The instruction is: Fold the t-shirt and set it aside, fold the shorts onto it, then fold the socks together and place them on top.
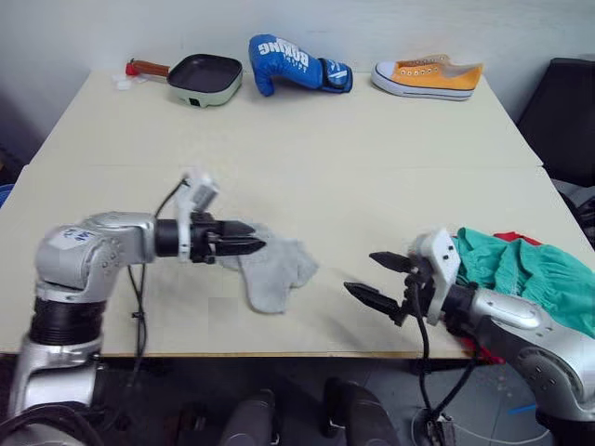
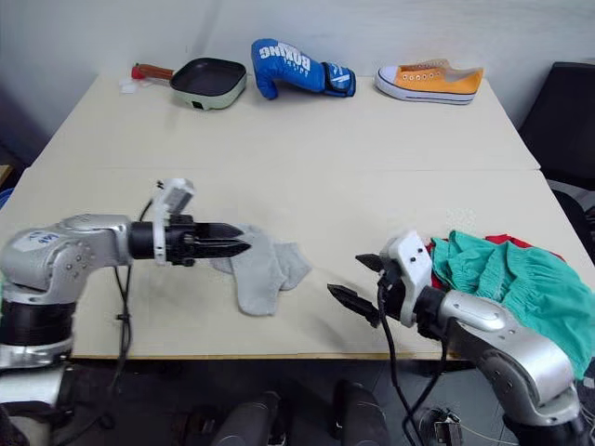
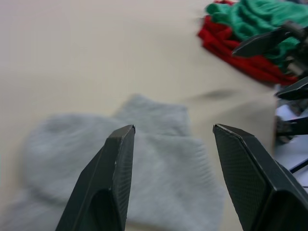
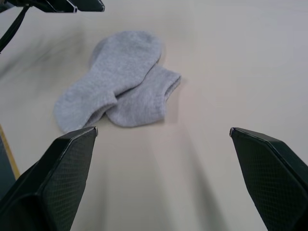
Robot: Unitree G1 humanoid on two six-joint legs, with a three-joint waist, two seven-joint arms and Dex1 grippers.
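- The left gripper (image 1: 253, 247) hovers at the far-left edge of the grey socks (image 1: 274, 269), its fingers parted a moderate way with nothing between them. If it closes from here it may pinch a single layer, and the other sock would slide off when lifted.
- The socks lie overlapped at an angle on the cream table (image 1: 372, 149), not lined up toe to toe. Folding them as they lie would likely give a crooked bundle that springs open.
- The right gripper (image 1: 379, 279) sits well apart from the socks, fingers spread wide and empty, just beside the clothes pile. A sweep toward the socks could drag its cable or wrist across that pile and undo it.
- The teal-green shorts (image 1: 530, 274) rest on the red t-shirt (image 1: 509, 239) at the table's near-right corner, close to the edge. A nudge there could tip the stack to the floor.
- The frying pan (image 1: 204, 77), boxing glove (image 1: 290, 63) and orange sneaker (image 1: 429, 78) at the far edge are out of the way.
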